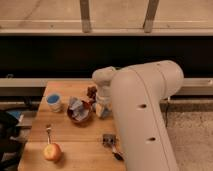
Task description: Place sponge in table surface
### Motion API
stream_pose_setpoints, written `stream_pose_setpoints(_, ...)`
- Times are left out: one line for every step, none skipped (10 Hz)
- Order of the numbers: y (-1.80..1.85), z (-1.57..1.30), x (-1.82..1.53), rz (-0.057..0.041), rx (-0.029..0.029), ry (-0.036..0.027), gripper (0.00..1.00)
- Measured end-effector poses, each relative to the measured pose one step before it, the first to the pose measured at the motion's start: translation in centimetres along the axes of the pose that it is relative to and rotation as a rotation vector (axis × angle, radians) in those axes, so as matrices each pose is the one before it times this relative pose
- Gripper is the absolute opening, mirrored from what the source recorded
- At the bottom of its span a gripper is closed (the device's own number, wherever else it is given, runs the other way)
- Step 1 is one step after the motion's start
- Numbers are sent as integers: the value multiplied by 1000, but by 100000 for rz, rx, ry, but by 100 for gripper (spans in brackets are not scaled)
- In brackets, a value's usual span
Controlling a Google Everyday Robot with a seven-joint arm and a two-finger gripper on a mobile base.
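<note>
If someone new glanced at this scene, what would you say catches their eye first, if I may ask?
The bulky white robot arm fills the right half, its gripper down over the table surface by a blue-grey sponge. Left of it sit a dark bowl and a light blue cup; an apple lies at the front-left corner.

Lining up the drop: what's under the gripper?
The gripper hangs over the table surface, right beside the bowl. A blue-grey patch at its tip may be the sponge. The wood directly beneath is covered by the arm.
</note>
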Motion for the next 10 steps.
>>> stream_pose_setpoints(-222,-1719,124,515,340,-2595,0)
stream_pose_setpoints(-508,-2129,262,710,532,-2720,0)
stream_pose_setpoints(-515,-1705,224,523,311,-2357,0)
stream_pose_setpoints(-596,-1832,232,348,753,-2462,0)
stream_pose_setpoints(-337,-1787,21,-206,877,-2249,0)
stream_pose_setpoints(-38,-782,11,-200,288,-670,0)
stream_pose_setpoints(-8,-494,55,-398,-211,-158,0)
stream_pose_setpoints(116,43,52,-640,-637,168,0)
stream_pose_setpoints(257,602,174,-764,-933,893,0)
stream_pose_setpoints(532,1405,146,-1013,-2215,1177,0)
